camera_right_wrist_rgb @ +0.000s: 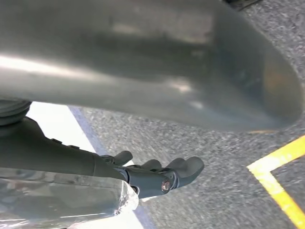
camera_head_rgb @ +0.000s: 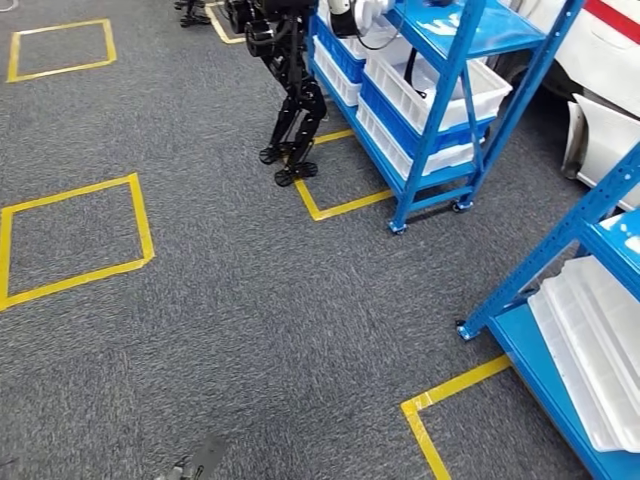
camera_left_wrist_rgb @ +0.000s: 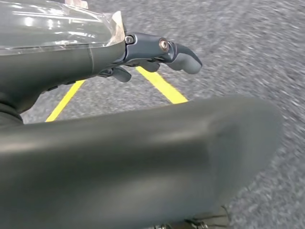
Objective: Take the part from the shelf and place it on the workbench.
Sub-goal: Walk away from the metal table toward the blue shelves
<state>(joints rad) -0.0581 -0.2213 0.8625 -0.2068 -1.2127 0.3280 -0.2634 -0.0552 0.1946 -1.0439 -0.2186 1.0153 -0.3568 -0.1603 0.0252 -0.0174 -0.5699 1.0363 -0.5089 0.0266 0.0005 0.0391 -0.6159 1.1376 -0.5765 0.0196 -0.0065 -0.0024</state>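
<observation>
Both hands hang over grey carpet, well apart from any shelf. Left hand: thumb and fingers stretched out and apart, nothing in them; yellow floor tape lies beneath the fingers. Right hand: same pose, fingers spread, holding nothing, with a yellow tape corner on the carpet beyond it and a pale strip beside it, possibly a shelf edge, too blurred to say. Ahead and to the right-hand side stands a blue shelf loaded with white bins; another robot's black legs stand right next to it. A second blue shelf sits nearer on the right, stacked white trays on its bottom level. Can't tell which item is the part; neither hand has it.
</observation>
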